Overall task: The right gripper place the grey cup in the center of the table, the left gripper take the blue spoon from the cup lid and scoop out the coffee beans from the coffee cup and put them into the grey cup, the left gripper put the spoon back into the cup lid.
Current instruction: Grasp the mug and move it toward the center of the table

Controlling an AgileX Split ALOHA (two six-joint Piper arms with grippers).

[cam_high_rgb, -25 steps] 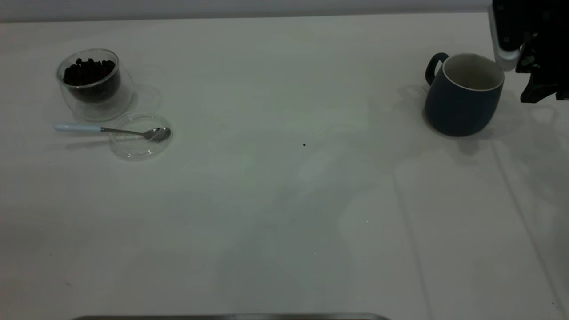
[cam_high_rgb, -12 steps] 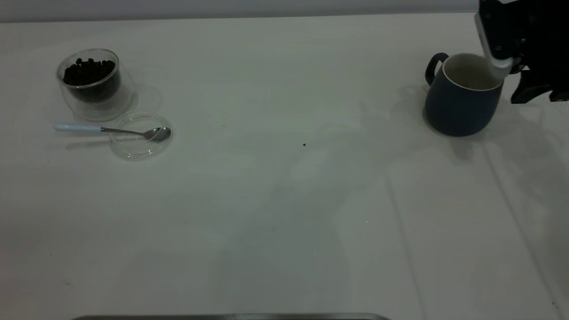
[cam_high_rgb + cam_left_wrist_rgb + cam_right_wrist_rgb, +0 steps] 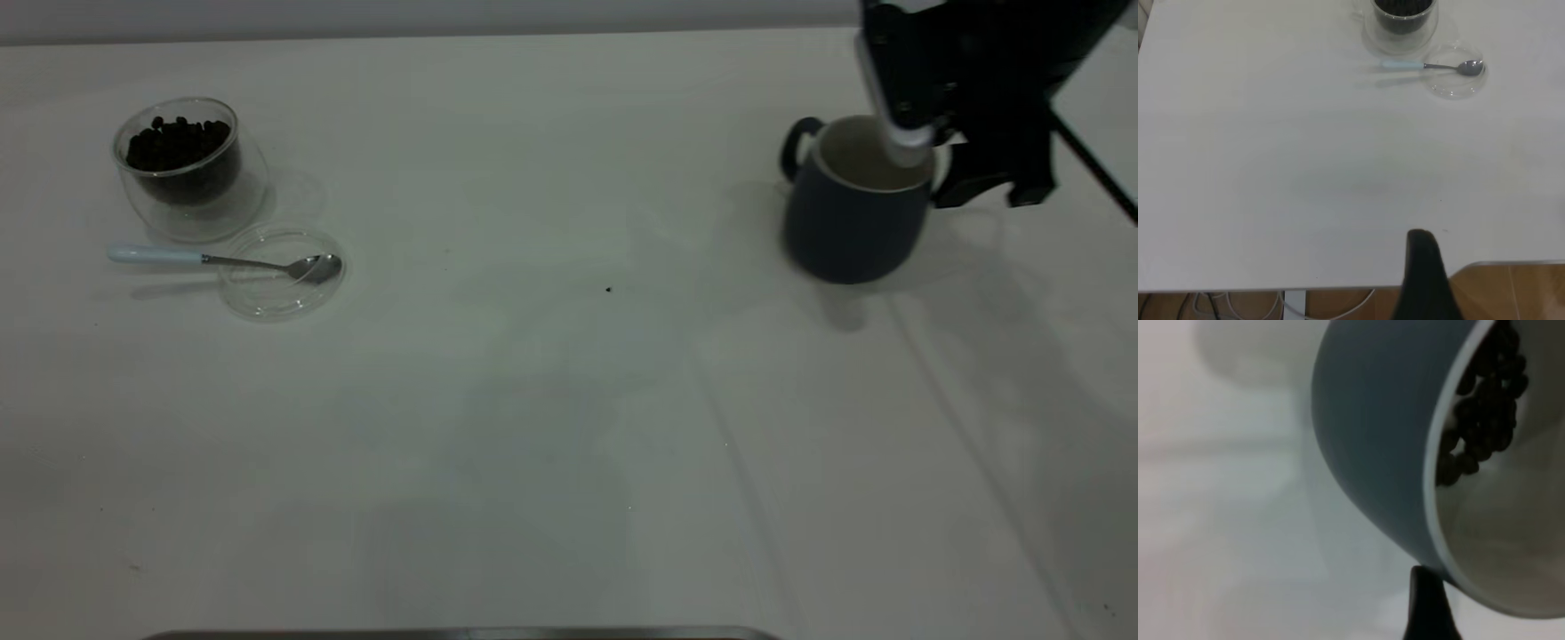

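Coffee cup [image 3: 1403,17] top cut off in left wrist view.

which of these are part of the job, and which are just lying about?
Job: grey cup, right gripper pushing it, blue spoon, cup lid, coffee cup, coffee beans, left gripper, table.
Lying about: dark speck, cables.

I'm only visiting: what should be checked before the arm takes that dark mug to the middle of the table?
1. Right hand pushing the rounded dark blue-grey mug from the right: ok.
2. Mug at the centre of the off-white table: not ok, it is on the right side.
3. Light-blue-handled metal spoon resting on the clear round lid: ok.
4. Clear glass cup upright, holding dark coffee beans: ok.
5. Left hand far from the spoon: ok.
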